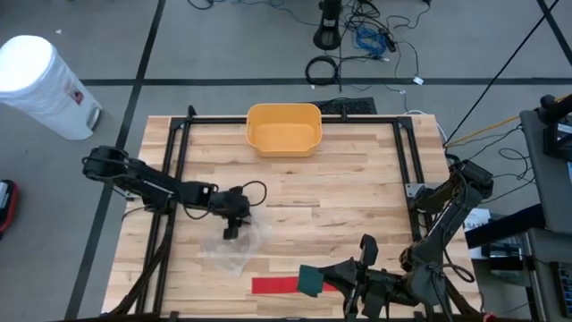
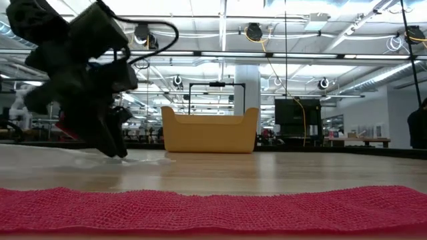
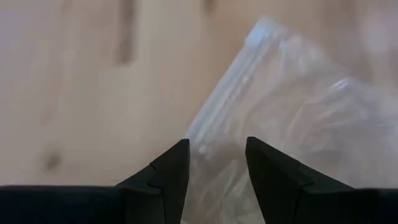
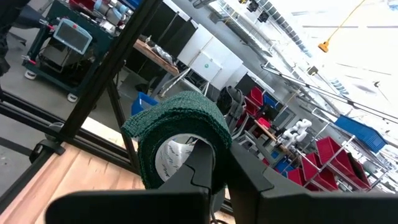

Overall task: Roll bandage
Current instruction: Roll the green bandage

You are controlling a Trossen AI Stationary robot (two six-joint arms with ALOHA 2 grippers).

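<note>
Right tool [image 1: 315, 282] sits at the near edge of the bench [image 1: 357, 192], lifted well off the wood, fingers clamped on a dark green bandage roll [image 4: 177, 140]; in the right wrist view the roll stands up between the two fingers, with white showing inside its core. The roll's position from above: [image 1: 311, 280], overlapping the right part of the red bandage strip [image 1: 275, 285]. The red strip lies flat along the near edge; in the low view it fills the foreground as a long mesh band [image 2: 213, 210]. Left tool [image 1: 232, 227] is left of bench centre, pointing down at a clear plastic bag [image 1: 234, 246]. Left wrist view shows its fingers [image 3: 169, 174] parted, one either side of the bag's edge [image 3: 292, 124], with the bag film in the gap; no clamp on it visible. Low view has the left tool [image 2: 110, 143] with tips at or just above the bag lying on the wood [image 2: 87, 159]; contact not clear. Yellow bin [image 1: 283, 128] sits at the far edge, centre, well apart from both tools. White cylindrical container [image 1: 40, 85] on the floor beyond the bench's far-left corner.
</note>
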